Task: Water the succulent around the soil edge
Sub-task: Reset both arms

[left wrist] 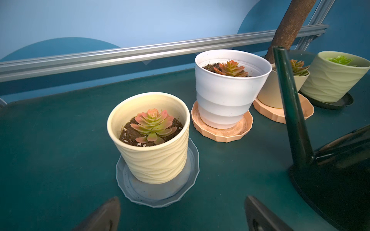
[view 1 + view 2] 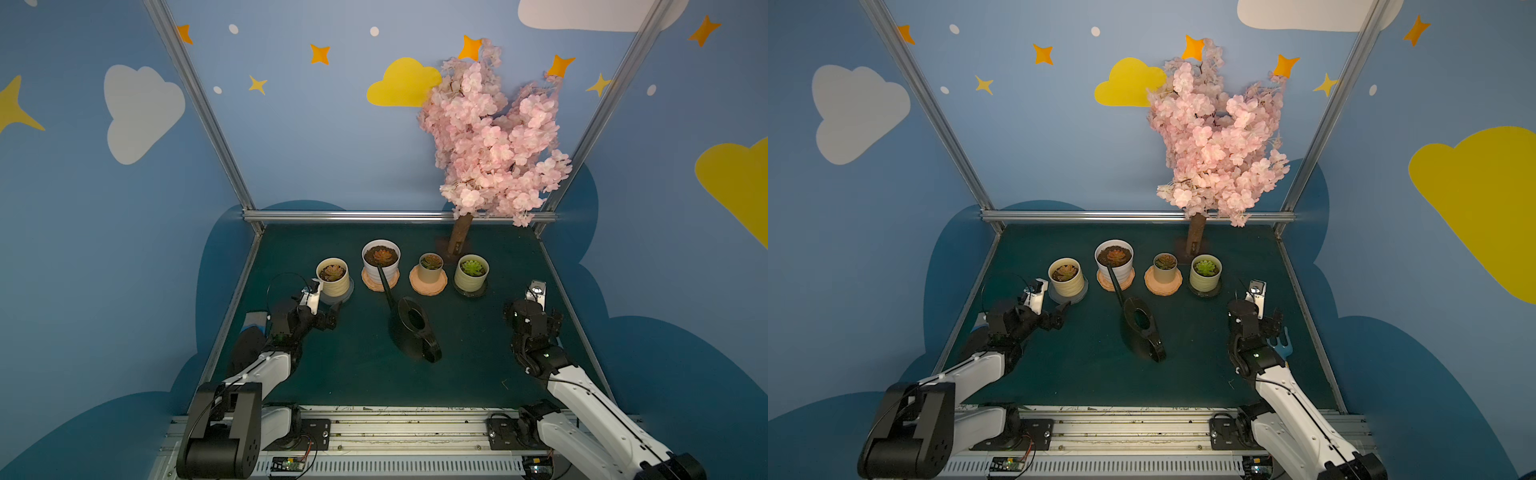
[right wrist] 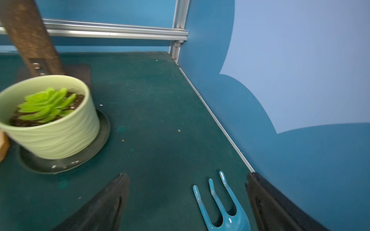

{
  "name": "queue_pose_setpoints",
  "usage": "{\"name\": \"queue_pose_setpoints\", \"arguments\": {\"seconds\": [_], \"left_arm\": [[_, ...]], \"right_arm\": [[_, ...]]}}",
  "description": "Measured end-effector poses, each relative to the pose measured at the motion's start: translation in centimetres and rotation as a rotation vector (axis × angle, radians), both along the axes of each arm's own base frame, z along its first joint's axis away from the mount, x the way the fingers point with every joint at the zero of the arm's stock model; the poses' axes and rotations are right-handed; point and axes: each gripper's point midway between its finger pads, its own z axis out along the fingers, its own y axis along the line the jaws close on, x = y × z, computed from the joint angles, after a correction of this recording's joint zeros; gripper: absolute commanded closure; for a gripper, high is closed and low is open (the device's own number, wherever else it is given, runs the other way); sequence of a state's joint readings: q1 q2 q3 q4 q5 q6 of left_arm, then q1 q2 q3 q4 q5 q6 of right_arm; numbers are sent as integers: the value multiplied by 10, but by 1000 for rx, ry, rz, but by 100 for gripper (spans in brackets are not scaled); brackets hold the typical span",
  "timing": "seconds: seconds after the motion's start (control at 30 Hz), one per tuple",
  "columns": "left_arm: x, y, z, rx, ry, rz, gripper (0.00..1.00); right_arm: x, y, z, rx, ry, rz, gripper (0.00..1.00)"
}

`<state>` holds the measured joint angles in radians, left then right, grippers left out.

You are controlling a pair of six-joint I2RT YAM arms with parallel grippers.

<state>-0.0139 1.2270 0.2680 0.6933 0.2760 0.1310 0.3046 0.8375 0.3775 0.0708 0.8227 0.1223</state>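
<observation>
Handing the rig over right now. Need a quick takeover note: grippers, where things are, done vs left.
Left gripper: open, empty, facing the cream pot.
Right gripper: open, empty, over the blue hand rake lying near the right edge of the table.
Watering can: standing mid-table, unheld, spout toward the white pot.
Back row also has the small beige pot and green pot; each pot holds one succulent.
Done: no watering evident; soil wetness cannot be judged.
Left: grasp the can, pour around the soil edge.
</observation>
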Motion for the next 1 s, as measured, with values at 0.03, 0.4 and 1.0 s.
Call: {"name": "queue_pose_setpoints", "arguments": {"seconds": [0.03,0.4,1.0], "left_arm": [[0,-2,-3,4,-3,-6,0],[21,9,-30,41,-24,94,0],[48,34,-25,44,-23,261,0]], "right_arm": [[-1,-5,-9,6,0,-9,4],[31,3,-56,82,0,123,4],[109,25,-66,114,52,330,4]]}}
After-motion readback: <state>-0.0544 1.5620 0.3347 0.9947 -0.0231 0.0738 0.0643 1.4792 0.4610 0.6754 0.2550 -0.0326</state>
